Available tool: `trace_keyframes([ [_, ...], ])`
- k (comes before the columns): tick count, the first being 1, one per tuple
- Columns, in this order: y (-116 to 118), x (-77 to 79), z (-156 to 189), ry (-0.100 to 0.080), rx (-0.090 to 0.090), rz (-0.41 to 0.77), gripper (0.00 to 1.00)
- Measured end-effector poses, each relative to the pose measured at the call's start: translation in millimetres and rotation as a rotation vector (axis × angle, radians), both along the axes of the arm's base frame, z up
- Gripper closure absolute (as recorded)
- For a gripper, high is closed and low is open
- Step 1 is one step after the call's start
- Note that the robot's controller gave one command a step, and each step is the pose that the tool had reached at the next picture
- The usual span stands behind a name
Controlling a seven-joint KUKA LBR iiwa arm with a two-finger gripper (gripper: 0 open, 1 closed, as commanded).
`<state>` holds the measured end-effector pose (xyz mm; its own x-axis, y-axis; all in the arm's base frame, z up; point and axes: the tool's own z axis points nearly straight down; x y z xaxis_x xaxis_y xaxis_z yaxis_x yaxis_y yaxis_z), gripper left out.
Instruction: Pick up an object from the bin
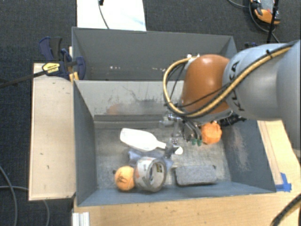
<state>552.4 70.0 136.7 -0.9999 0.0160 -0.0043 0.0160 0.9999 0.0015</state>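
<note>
Three troubles seem likely from here, biggest first. The gripper (177,145) hangs low over the middle of the bin (84,140), at the thin handle end of the white scoop (138,139), with the roll (151,174) just in front of it. A close there could catch the roll's rim along with the handle, and then neither would come up cleanly. Next, the scoop is long and lopsided. Taken by its thin end, I judge it would swing and could slip out on the lift. Least, the handle lies flat on the floor, so a close made too high would meet nothing. Whether the gripper is apart or together I cannot tell, as the wrist and its cables hide it, and I see nothing held.

The bin is the one container, and at least six loose things lie on its floor, one a blue-grey thing behind the roll. The grey block (195,175) lies flat at the front, right of the roll. The scoop lies in the middle, bowl to the left. The shiny roll lies at the front between block and ball. An orange lump (211,133) lies just right of the gripper. The orange ball (124,178) touches the roll's left side.
</note>
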Motion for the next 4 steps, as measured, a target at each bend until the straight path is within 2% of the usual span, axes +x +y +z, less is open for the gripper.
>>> trace_keyframes([
  [1, 52.2, 13.5, -59.1, -0.007, 0.001, -0.091, 0.0],
  [2, 60.6, 18.4, -64.3, -0.004, 0.002, -0.057, 1.0],
  [4, 60.6, 17.2, -59.8, 0.0, 0.001, -0.056, 1.0],
])
